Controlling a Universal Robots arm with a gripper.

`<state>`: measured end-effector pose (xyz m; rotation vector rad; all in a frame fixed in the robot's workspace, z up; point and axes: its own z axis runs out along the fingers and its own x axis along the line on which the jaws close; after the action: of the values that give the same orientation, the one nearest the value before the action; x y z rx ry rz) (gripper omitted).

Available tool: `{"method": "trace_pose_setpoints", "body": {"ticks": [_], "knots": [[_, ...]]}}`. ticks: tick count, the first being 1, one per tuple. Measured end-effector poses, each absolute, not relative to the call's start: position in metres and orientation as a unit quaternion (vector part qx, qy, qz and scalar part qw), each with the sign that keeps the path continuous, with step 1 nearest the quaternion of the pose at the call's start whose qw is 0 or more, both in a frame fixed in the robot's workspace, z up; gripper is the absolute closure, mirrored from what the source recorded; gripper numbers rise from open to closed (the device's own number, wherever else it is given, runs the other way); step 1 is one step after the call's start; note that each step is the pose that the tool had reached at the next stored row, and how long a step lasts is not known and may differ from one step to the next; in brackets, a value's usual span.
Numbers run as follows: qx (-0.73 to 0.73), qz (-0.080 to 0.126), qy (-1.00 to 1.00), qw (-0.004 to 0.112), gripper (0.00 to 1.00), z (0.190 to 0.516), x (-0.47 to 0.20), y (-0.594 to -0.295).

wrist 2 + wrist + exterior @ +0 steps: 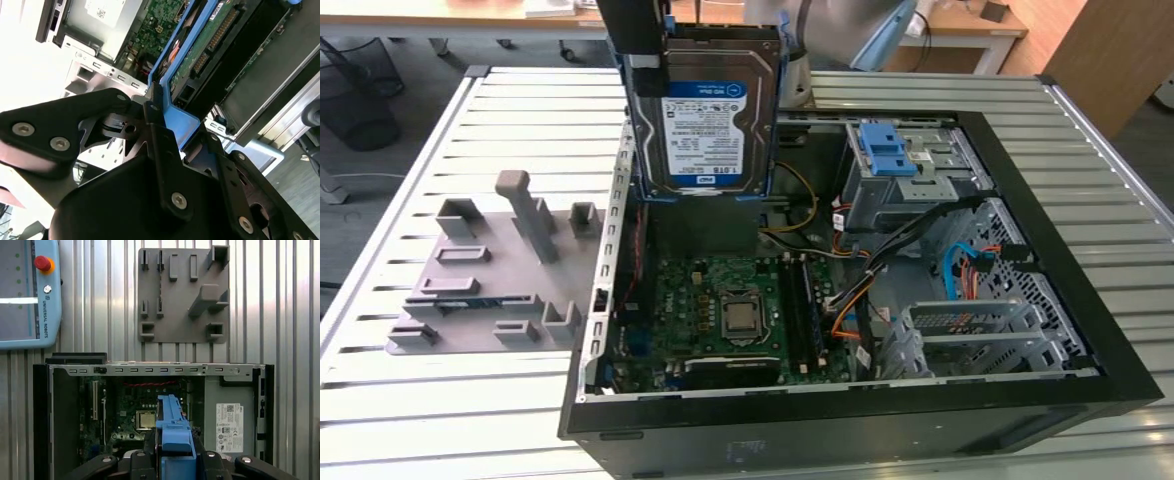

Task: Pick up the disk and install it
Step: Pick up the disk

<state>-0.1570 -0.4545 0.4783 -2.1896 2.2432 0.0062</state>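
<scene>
The disk (703, 120), a silver drive with a white-and-blue label in a blue carrier frame, hangs upright over the back of the open computer case (1067, 300). My gripper (707, 35) is shut on its upper end, black fingers against the carrier's sides. In the second wrist view the gripper (167, 132) clamps the blue carrier, and the disk (210, 45) shows its green circuit-board side. In the first wrist view the disk (174, 432) appears edge-on as a blue strip rising from the gripper (175, 462), above the case interior.
Inside the case lie the motherboard (734, 310), loose cables, and a metal drive bay with a blue latch (887, 150). The grey power-supply box (230, 427) sits in one corner. A grey fixture plate (494, 270) lies beside the case, and a teach pendant (27, 290) rests on the slatted table.
</scene>
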Motion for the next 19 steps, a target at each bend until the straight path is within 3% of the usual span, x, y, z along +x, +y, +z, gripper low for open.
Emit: {"method": "trace_pose_setpoints", "body": {"ticks": [19], "knots": [[-0.698, 0.002, 0.716, 0.003, 0.63, 0.478, -0.117, -0.454]]}}
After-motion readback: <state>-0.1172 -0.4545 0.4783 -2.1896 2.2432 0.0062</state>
